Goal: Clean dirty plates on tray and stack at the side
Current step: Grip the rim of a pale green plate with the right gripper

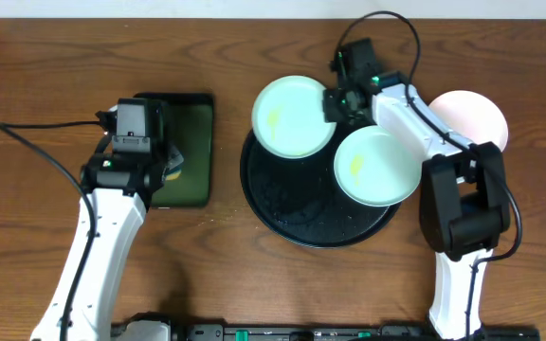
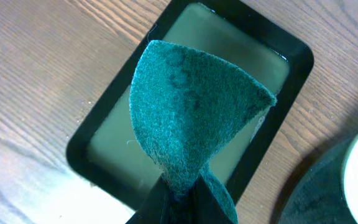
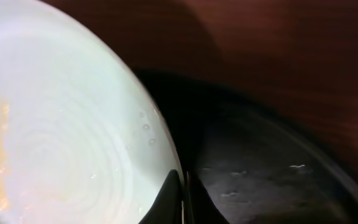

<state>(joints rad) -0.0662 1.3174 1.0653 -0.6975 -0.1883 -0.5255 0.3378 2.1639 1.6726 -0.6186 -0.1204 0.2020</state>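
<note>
The left gripper point(image 2: 182, 188) is pressed together on the narrow end of a green pad point(image 2: 197, 106). The pad fans out ahead of the fingers with its long axis running away from them, and it hangs above the liquid in the green tray point(image 1: 195, 133). From there the work lies to the robot's right. Just past the green tray's right edge is the tray point(image 1: 301, 204), and on its upper-left part sits the plate point(image 1: 292, 116), overhanging the rim toward the left arm. The right gripper point(image 3: 182, 194) is at that plate's far, right-hand edge. Its fingers are drawn close with the thin rim apparently pinched between them, though the wrist view is too dark at the tips to show contact clearly. A yellowish smear point(image 1: 273, 118) marks the plate left of its centre, on the side facing the pad. The coming wipe therefore seems to call for the left arm to carry the pad rightward, across the green tray's edge and onto the plate's near half, while the right arm steadies it. The left arm is the nearer one to the smear. A second plate point(image 1: 377, 166), also smeared, lies on the tray's right part under the right arm. A third plate point(image 1: 477, 114) sits off the tray on the table at the far right, partly hidden by that arm.
</note>
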